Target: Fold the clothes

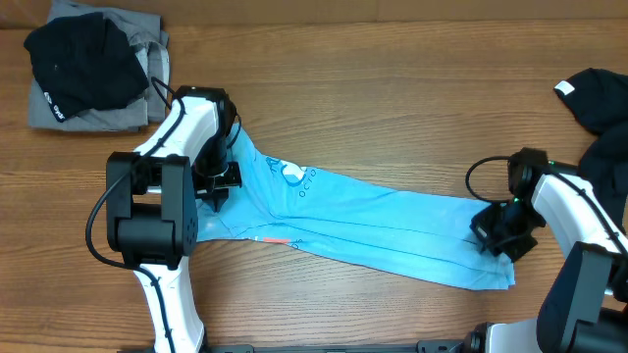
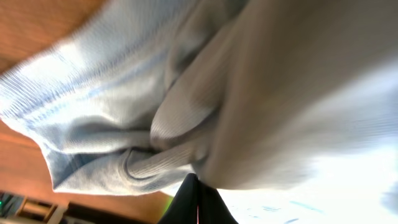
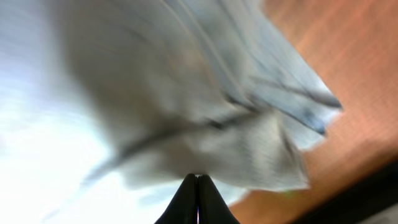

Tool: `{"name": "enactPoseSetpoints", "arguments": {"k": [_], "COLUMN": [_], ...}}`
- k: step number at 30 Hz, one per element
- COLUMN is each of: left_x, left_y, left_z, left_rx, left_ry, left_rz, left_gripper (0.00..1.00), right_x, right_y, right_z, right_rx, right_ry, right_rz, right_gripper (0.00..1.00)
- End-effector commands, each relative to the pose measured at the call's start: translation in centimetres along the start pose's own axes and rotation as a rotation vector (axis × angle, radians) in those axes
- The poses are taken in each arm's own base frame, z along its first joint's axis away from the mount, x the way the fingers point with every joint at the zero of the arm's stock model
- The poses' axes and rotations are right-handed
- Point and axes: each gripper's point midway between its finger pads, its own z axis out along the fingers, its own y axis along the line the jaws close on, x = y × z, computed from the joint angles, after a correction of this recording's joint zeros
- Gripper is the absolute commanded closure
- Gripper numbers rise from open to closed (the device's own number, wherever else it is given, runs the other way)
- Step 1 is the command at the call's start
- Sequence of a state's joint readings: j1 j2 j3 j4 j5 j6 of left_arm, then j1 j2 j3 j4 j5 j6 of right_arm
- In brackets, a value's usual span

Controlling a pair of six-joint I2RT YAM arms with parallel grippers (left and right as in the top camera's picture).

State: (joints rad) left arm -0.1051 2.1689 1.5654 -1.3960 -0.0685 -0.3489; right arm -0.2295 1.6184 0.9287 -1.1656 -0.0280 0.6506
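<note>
Here's the blue shirt [image 1: 383,221], stretched out long across the middle of the bench [image 1: 392,88], a slanting band between the two arms. At its bunched end the left tool [image 1: 218,186] is clamped on the cloth, folds gathered right at the closed tips in the wrist view. At the other end the right tool [image 1: 496,235] is pinched tight on the fabric near the corner. Top left, a black garment [image 1: 83,64] sits heaped on a grey garment [image 1: 98,118]; another black piece [image 1: 599,98] lies at the right edge.

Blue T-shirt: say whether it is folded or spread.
Neither neatly folded nor flat: the blue T-shirt lies as a long creased band between the left gripper and right gripper.
</note>
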Motion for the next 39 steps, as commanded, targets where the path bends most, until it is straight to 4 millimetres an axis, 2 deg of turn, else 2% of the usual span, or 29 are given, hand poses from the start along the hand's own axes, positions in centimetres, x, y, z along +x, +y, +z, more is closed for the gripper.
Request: {"name": "enactPoseSetpoints", "arguments": {"k": [1,4,7,10,14,23,29,32,35,39], "left_x": [-1.2,-1.5,-1.9,-2.3,-2.5,-4.4,-5.3,-6.0,-6.6,-7.3], "left_y": [-2.0,-4.0,-5.3,-6.2,-6.3,-3.9,-1.9,0.3,2.1,4.3], "left_z": [-4.2,-5.5,-5.5,-4.8,-3.3,-0.2,1.1,1.9,2.3,2.6], "left_rx": [0.089,0.140,0.128,0.126,0.112,0.110,0.119,0.114,0.114,0.124], "left_ry": [-0.157,-0.226,-0.263,-0.275,-0.245,-0.166,-0.126,-0.108,-0.105,-0.109], "left_rz": [-0.009,0.034,0.071,0.107,0.108,0.029,-0.051,-0.165,-0.214,-0.283], "left_gripper": [0.96,0.96,0.87,0.81,0.82,0.84,0.84,0.84,0.85,0.87], "right_x": [-0.3,-0.3,-0.5,-0.6,-0.5,-0.5,-0.5,-0.6,-0.6,-0.4], "right_y": [4.3,5.5,5.6,5.7,5.3,4.8,4.7,5.1,5.9,8.2], "right_z": [-1.9,-2.2,-2.0,-1.6,-0.4,2.4,2.9,2.8,2.5,1.6], "right_rx": [-0.218,-0.277,-0.265,-0.263,-0.253,-0.257,-0.263,-0.279,-0.323,-0.445], "right_ry": [-0.011,-0.015,-0.035,-0.046,-0.050,-0.064,-0.064,-0.068,-0.064,-0.061], "right_rz": [-0.167,-0.221,-0.232,-0.237,-0.234,-0.172,-0.138,-0.141,-0.151,-0.227], "right_gripper": [0.81,0.68,0.62,0.60,0.61,0.61,0.65,0.66,0.66,0.65]}}
